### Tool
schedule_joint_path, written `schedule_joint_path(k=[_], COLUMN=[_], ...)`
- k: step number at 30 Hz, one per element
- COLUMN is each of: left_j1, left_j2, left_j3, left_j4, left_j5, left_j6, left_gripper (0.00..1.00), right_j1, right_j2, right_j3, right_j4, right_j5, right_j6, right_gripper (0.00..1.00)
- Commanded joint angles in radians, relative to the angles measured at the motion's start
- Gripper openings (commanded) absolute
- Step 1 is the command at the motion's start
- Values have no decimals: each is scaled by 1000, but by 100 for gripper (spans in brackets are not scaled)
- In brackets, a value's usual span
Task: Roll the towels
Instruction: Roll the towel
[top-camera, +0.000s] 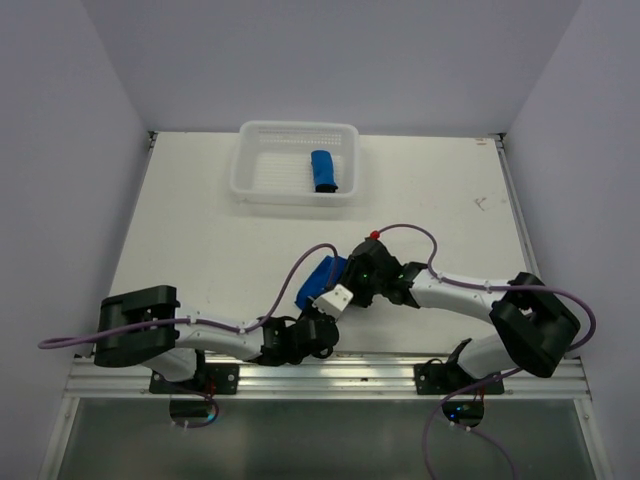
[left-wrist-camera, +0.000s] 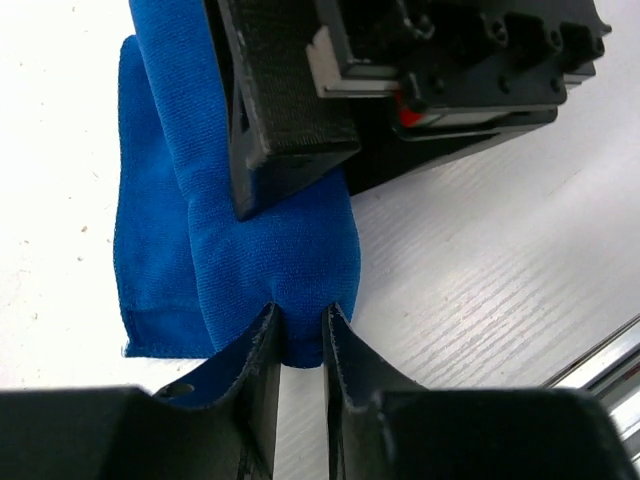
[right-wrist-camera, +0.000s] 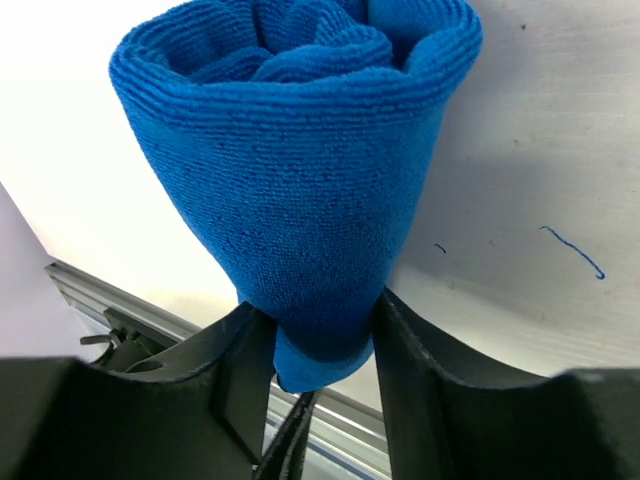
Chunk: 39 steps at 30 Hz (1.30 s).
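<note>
A royal-blue towel (top-camera: 320, 281), rolled up, lies near the table's front between my two grippers. My left gripper (top-camera: 322, 318) is shut on its near end; in the left wrist view the fingers pinch the roll (left-wrist-camera: 270, 230) at the gripper tips (left-wrist-camera: 298, 335). My right gripper (top-camera: 352, 283) is partly open around the other end; in the right wrist view the roll (right-wrist-camera: 300, 180) flares out from the gripper (right-wrist-camera: 315, 335), spiral layers showing at its far end. A second rolled blue towel (top-camera: 323, 171) lies in the white basket (top-camera: 262, 180).
The white plastic basket stands at the table's back centre. The metal rail (top-camera: 330, 370) of the table's front edge lies just in front of both grippers. Purple cables (top-camera: 300, 270) loop over the arms. Grey walls close in left, right and back.
</note>
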Motion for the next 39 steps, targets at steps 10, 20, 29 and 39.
schedule_joint_path(k=[10,20,29,39], left_j1=[51,51,49,49], left_j2=[-42,-62,-48,-66], left_j3=[-26,-39,-39,-65], left_j4=[113,156,170,170], left_j5=[122,209,260,286], left_j6=[18,41,40,-14], left_gripper=[0,0,0,0], right_j1=[-109,-175,-248,-313], right_j2=[-15,18,72,123], right_j3=[-5,75,148,173], right_j4=[-28,-53,-97,-130], right_j5=[-65,-55,-36,-33], right_j6=[-66,-133,-176,-236], right_gripper=[70,76,74,59])
